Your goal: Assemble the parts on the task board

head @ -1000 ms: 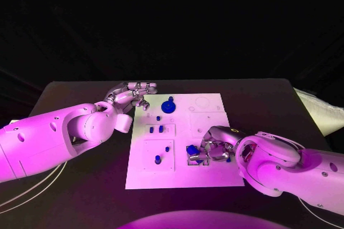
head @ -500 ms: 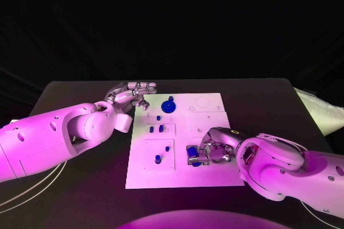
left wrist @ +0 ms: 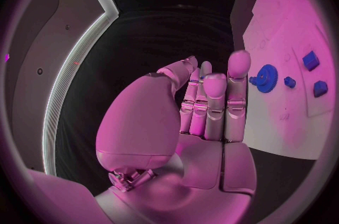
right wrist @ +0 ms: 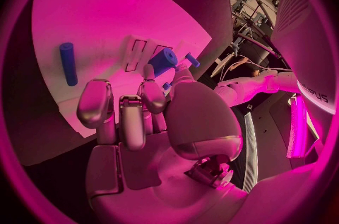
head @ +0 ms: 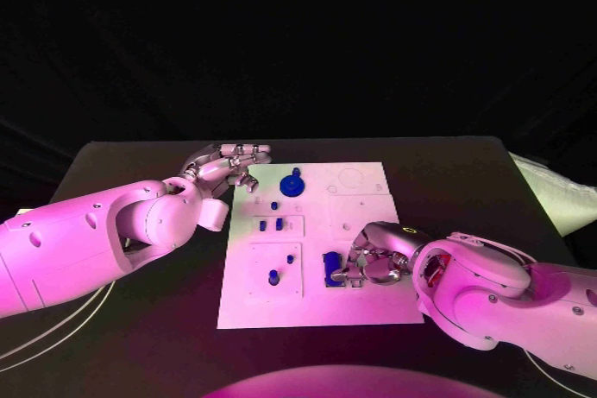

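- Task board [head: 361, 307] lay flat in the middle of the black counter [head: 137, 169]; it serves as the landmark for everything below.
- Right hand [head: 373, 260] sat over the board's near right part. Its fingers [right wrist: 152, 94] were curled inward, and a blue cylinder part [right wrist: 164, 60] stood right at their tips, apparently pinched between thumb and a finger. Contact looked firm in the right wrist view, though the far side of the grip was hidden.
- From the head view, a blue part [head: 332, 268] showed just beside that hand, on the side towards the board's centre, by a rectangular recess in the board.
- A loose blue rod [right wrist: 68, 64] lay flat on the board, well apart from the right fingers, its long axis roughly parallel to the board's long edge.
- Left hand [head: 230, 163] hovered at the board's far left corner, fingers [left wrist: 212, 94] partly curled, some bent down, holding nothing.
- Blue gear [head: 292, 186] sat on the board's far part, near the left hand. Smaller blue pieces [head: 272, 225] stood in the board's middle left.
- Judgement: the right hand was much the nearer to the recess; the coming move likely turns on laying the held part flat lengthwise in its seat.
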